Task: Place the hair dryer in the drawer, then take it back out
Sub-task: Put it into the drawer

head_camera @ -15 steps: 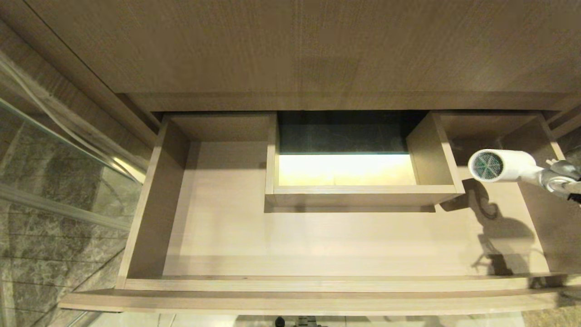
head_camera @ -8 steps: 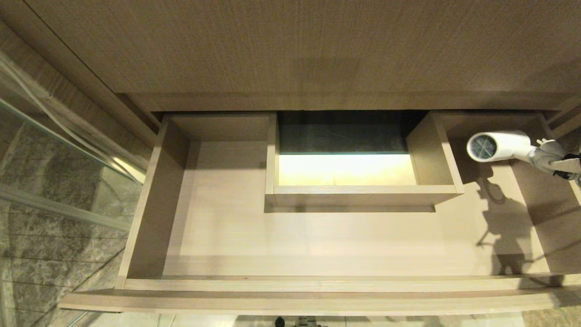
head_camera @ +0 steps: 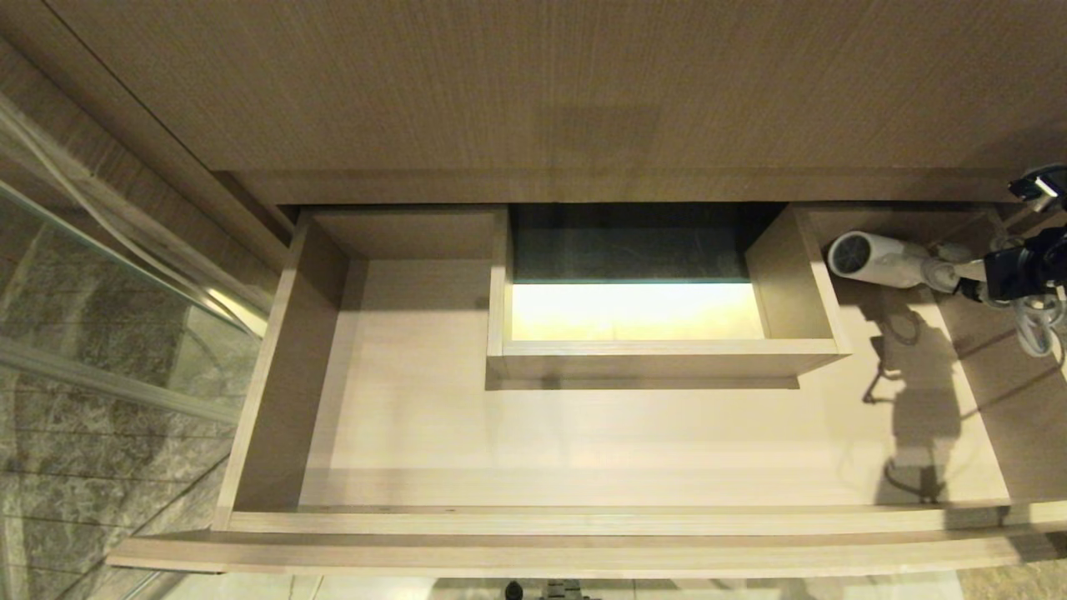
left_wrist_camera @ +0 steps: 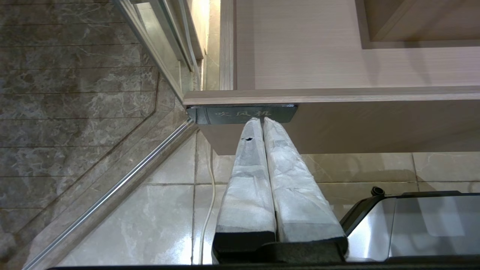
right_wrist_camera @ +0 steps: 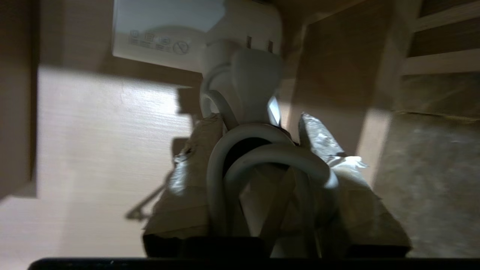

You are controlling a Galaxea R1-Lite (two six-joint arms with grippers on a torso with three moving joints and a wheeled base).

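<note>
The right gripper (head_camera: pixel 971 279) has its jaws clenched on the dryer's (head_camera: pixel 875 260) handle and coiled cord, low inside the drawer's (head_camera: pixel 583 521) rear right corner. Placing is nearly done; release and the retrieval remain. The left gripper (left_wrist_camera: pixel 258 123), jaws pressed together, hangs below the drawer front.

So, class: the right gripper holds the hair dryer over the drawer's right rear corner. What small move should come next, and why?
Probably lower it a little further: the right gripper grips the hair dryer by its handle, and its shadow on the drawer floor suggests it isn't resting yet. Then release.
</note>
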